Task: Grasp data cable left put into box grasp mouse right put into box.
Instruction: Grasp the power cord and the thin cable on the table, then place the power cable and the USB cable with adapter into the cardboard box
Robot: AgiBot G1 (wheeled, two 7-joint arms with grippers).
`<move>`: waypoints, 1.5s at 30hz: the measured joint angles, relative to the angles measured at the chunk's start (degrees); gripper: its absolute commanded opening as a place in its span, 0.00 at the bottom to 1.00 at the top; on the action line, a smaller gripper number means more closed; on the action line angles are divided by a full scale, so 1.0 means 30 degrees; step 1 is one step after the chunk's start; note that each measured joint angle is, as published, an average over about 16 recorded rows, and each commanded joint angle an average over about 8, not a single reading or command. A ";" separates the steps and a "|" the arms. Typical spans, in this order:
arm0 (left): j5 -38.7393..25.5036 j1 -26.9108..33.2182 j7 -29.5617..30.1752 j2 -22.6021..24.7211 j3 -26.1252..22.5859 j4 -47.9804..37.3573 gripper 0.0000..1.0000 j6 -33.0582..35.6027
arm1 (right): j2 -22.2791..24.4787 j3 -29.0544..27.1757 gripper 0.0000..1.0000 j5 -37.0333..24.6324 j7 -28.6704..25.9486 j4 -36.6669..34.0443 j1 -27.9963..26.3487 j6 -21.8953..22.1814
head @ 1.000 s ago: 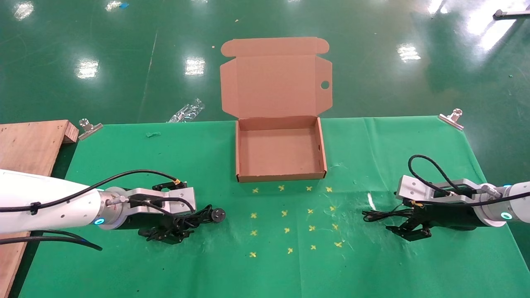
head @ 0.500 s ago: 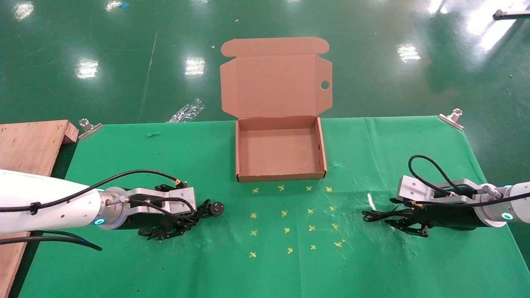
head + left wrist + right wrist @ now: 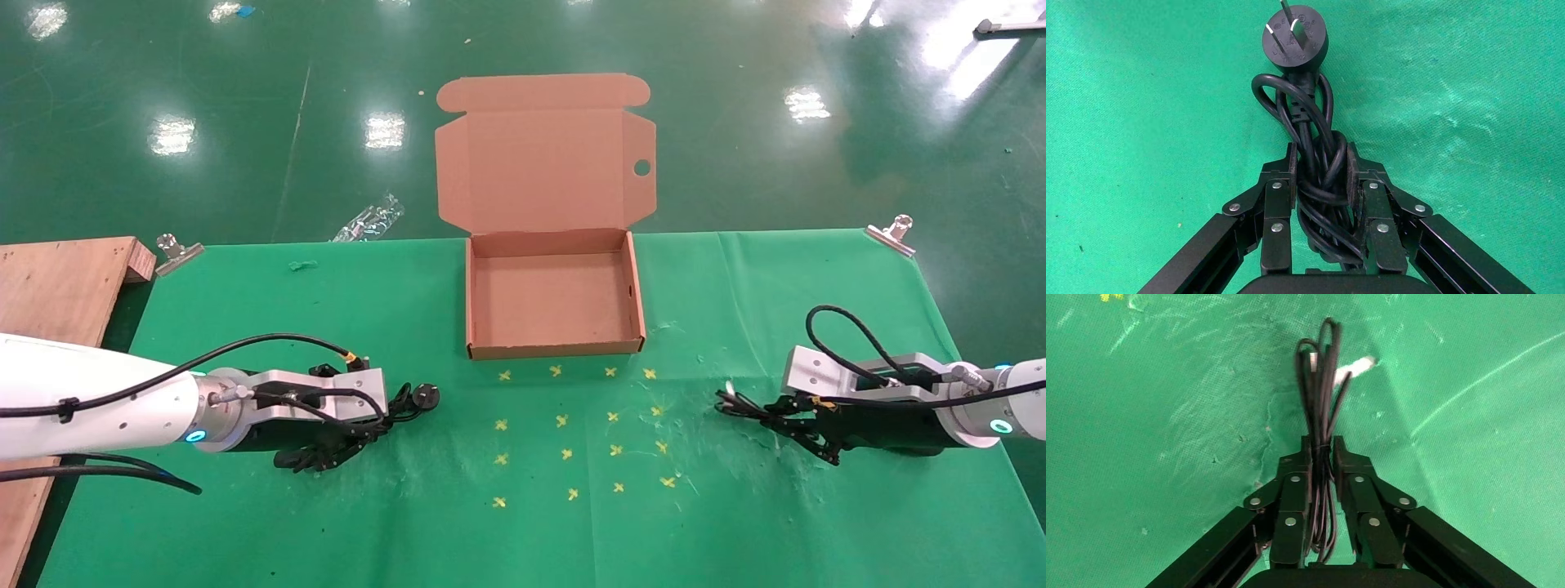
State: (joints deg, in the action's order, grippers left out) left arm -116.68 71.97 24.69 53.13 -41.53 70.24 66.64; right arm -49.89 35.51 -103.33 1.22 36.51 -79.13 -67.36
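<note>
The data cable (image 3: 413, 402), a thick black twisted cord with a round flat plug, lies on the green cloth at the left. My left gripper (image 3: 382, 423) is shut on its bundle, and the left wrist view shows the pads (image 3: 1292, 164) pressing the cord (image 3: 1315, 131) from both sides. My right gripper (image 3: 786, 415) at the right is shut on a thin black wire bundle (image 3: 735, 403); the right wrist view shows the wire (image 3: 1321, 386) between its fingers (image 3: 1340, 454). The mouse's body does not show. The open brown box (image 3: 556, 349) stands between the arms, farther back, with its lid (image 3: 543, 167) up.
Yellow cross marks (image 3: 572, 433) dot the cloth in front of the box. A wooden board (image 3: 65, 278) lies at the far left. Metal clips (image 3: 176, 249) (image 3: 892, 229) hold the cloth's back corners. A plastic wrapper (image 3: 368, 219) lies on the floor beyond.
Both grippers' fingers have closed from spread to shut, the left on the cord bundle, the right on the thin wire. The plug shifted slightly and the wire's end rose a little.
</note>
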 measured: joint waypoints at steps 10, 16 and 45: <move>0.1997 0.2100 -0.0723 -0.0147 0.0996 -0.0333 0.00 0.0979 | 0.0836 -0.0590 0.00 0.0427 -0.0016 0.1004 -0.1117 -0.0044; 0.3014 0.4125 -0.2014 0.1568 0.1467 -0.1665 0.00 0.0492 | 0.1693 -0.1141 0.00 0.0686 -0.0545 0.2760 -0.2376 -0.0196; -0.1474 0.4731 -0.0263 0.8186 -0.6960 -0.6912 1.00 -1.1028 | 0.4033 -0.2255 0.00 0.1154 -0.5764 1.1903 -0.2618 -0.0360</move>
State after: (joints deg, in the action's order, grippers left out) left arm -121.10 86.16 23.90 77.69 -62.41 49.50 33.56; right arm -37.79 28.75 -99.87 -16.07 72.21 -86.99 -68.44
